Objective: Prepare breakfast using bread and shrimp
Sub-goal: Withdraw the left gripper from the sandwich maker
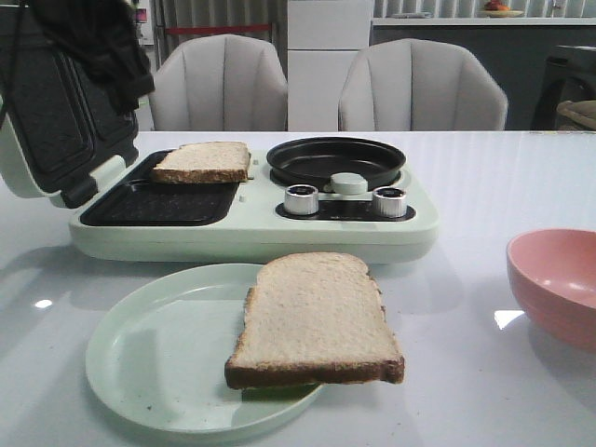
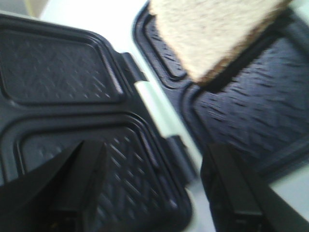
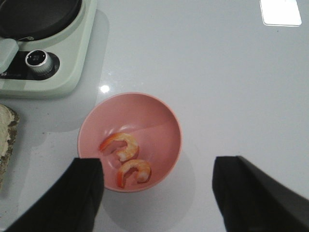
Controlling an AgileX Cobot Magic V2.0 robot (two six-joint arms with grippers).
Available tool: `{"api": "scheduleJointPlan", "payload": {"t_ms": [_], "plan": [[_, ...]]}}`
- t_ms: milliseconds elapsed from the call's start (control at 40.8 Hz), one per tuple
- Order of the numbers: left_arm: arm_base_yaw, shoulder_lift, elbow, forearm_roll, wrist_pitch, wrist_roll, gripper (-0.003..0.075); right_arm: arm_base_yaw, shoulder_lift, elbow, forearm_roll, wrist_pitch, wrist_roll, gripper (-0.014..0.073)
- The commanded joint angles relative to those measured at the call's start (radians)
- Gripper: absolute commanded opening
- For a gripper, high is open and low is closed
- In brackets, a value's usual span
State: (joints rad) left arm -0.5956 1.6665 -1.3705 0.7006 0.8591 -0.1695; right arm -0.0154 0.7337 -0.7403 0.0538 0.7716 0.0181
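Bread (image 1: 202,161) is lying on the far grill plate (image 1: 158,200), awaiting shrimp (image 3: 126,160); I am hovering my released right pincer (image 3: 157,195) over their pink bowl (image 3: 164,116), left pincer (image 2: 154,193) released too.

White glossy table (image 1: 484,177): pale green breakfast maker (image 1: 251,219) at back left, green plate (image 1: 158,358) near front edge, pink bowl (image 1: 556,279) at right edge.

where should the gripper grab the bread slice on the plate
Probably by the crust edge nearest the camera. That bread slice lies flat, but its near right corner overhangs the plate rim, leaving a gap under it. Coming in low from the front right, one finger could slide beneath the overhang and the other press on top; elsewhere the plate blocks a finger underneath.
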Motion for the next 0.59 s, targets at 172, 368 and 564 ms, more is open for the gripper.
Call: {"api": "scheduleJointPlan", "payload": {"t_ms": [172,368,564], "plan": [[-0.009,-0.251,-0.035,-0.557,0.140,0.261,0.0476,-0.009,0.002,-0.033,0.000,-0.074,-0.003,0.0578],[-0.009,-0.377,-0.008,-0.790,0.174,0.323,0.0476,-0.009,0.002,-0.033,0.000,-0.074,-0.003,0.0578],[-0.009,-0.526,0.119,-0.809,0.117,0.323,0.0476,-0.009,0.002,-0.033,0.000,-0.074,-0.003,0.0578]]}}
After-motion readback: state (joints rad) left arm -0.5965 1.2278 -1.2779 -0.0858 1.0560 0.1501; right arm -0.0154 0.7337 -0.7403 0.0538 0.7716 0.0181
